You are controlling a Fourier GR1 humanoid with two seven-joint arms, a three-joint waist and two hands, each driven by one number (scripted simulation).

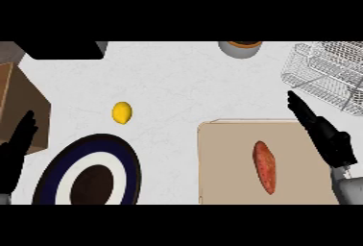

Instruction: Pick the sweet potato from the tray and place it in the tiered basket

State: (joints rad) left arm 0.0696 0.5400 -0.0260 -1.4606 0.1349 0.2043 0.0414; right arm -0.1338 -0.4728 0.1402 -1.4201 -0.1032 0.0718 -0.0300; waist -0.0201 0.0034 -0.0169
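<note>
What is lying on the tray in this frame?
Only the sweet potato lies on the tray, lengthwise, near the centre. The right robot hand covers the tray's right edge, so that strip cannot be seen.

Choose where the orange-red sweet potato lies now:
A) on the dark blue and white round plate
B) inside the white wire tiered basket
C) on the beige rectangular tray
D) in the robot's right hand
C: the orange-red sweet potato lies on the beige rectangular tray, apart from the open right hand.
</note>
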